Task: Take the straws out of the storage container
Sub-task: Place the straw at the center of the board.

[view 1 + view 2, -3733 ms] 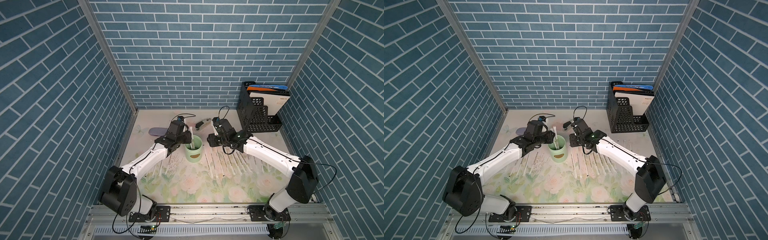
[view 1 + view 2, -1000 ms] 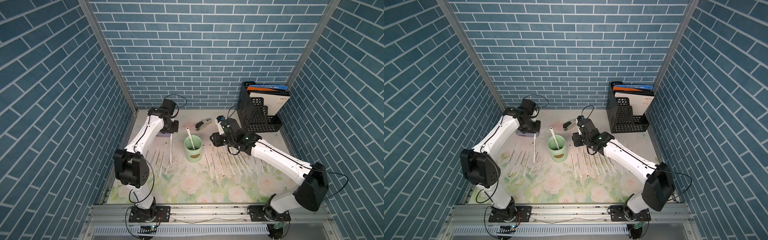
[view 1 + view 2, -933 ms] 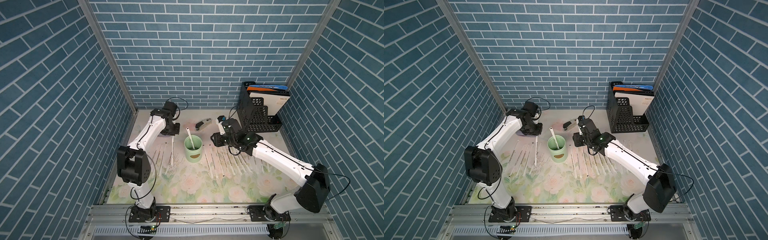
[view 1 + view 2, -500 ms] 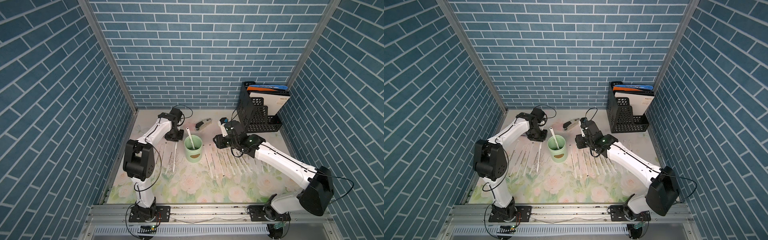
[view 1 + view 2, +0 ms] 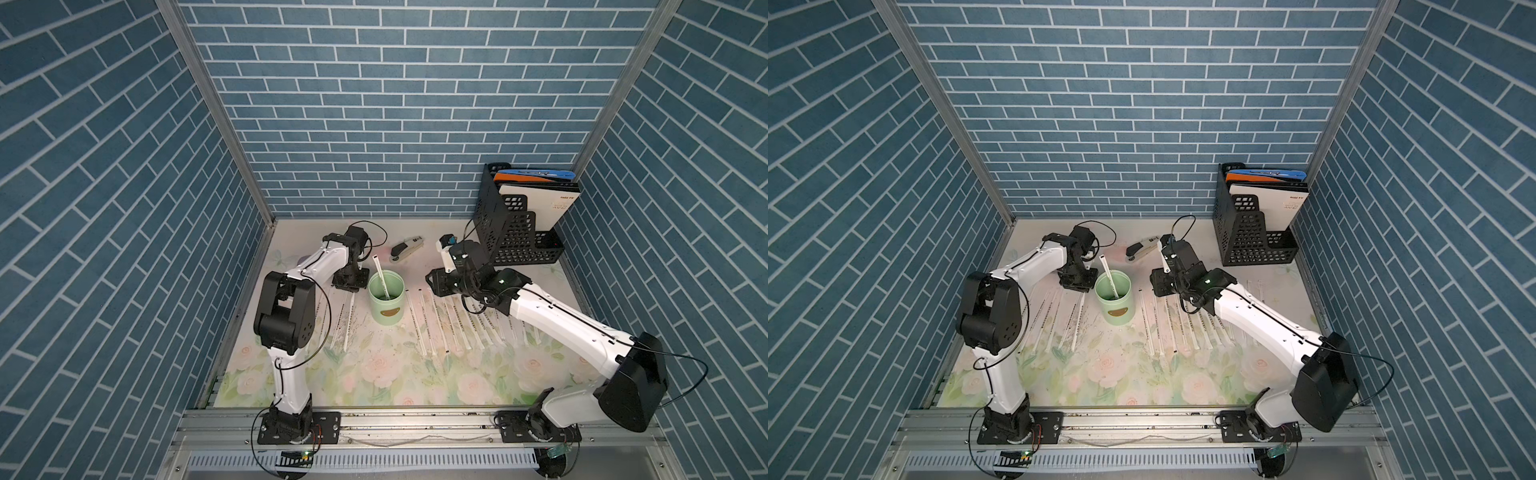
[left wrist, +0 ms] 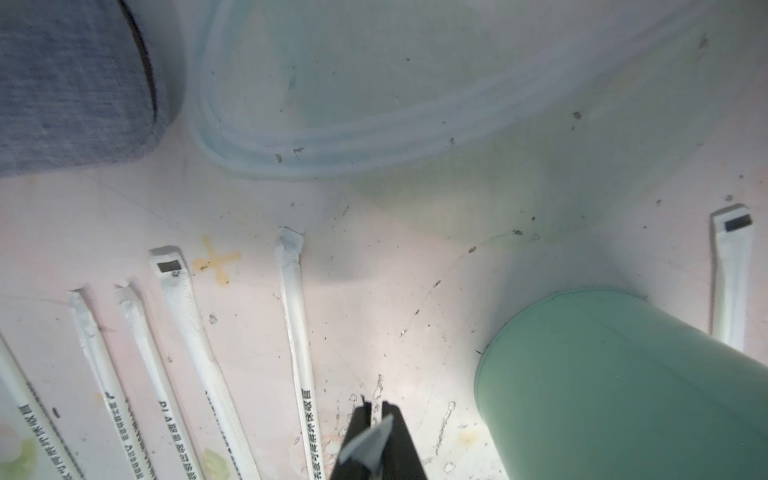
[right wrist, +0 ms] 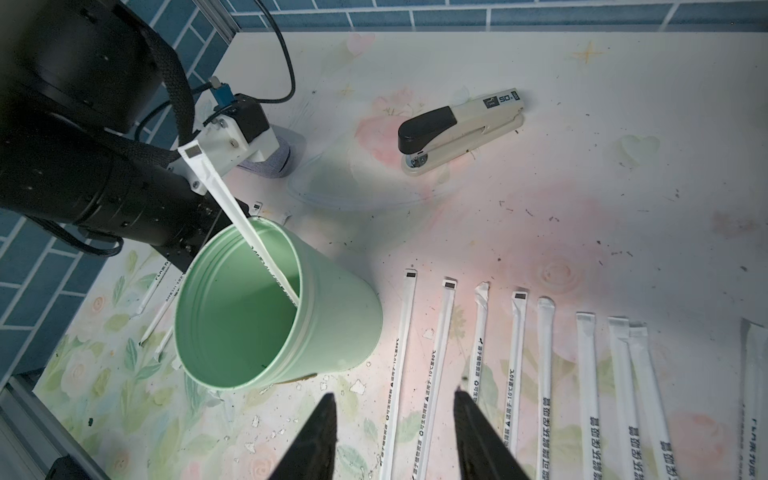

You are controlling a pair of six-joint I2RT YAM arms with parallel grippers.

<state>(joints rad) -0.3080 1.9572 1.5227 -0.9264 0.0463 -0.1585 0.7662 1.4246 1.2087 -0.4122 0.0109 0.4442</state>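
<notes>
Lowering is ending on my left side. Over the last second my left gripper [image 5: 350, 283] has been swinging down from higher up. It is now sitting low just left of the cup [image 5: 386, 318], at the back end of the left row of straws [image 5: 348, 322]. Its jaws are still pinching a straw's white end [image 6: 368, 440], not yet letting go. That is leaving one straw [image 5: 380, 274] leaning in the cup, which is standing mid-table toward the back, so I am judging the job nearly finished. My left arm is folding sharply at the elbow. My right gripper [image 7: 394, 395] is hovering spread and empty over the right row.
</notes>
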